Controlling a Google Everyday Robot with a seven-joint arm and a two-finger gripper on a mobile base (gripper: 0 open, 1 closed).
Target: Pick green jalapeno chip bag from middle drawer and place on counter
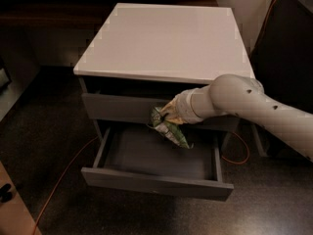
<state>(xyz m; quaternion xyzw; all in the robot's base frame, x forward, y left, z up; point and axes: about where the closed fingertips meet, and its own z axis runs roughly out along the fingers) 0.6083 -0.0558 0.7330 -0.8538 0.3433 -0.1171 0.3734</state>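
Gripping the green jalapeno chip bag (172, 132) by its upper end, our tool (166, 115) hangs just in front of the top drawer (117, 106). We see the bag dangling, tilted, above the pulled-out middle drawer (156, 181), below the white table (166, 38).

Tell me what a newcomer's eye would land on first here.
The pale robot arm reaching in from the right stands out first. Its gripper is shut on the green jalapeno chip bag, which hangs crumpled above the open middle drawer. Next comes the bright white counter on top of the dark cabinet.
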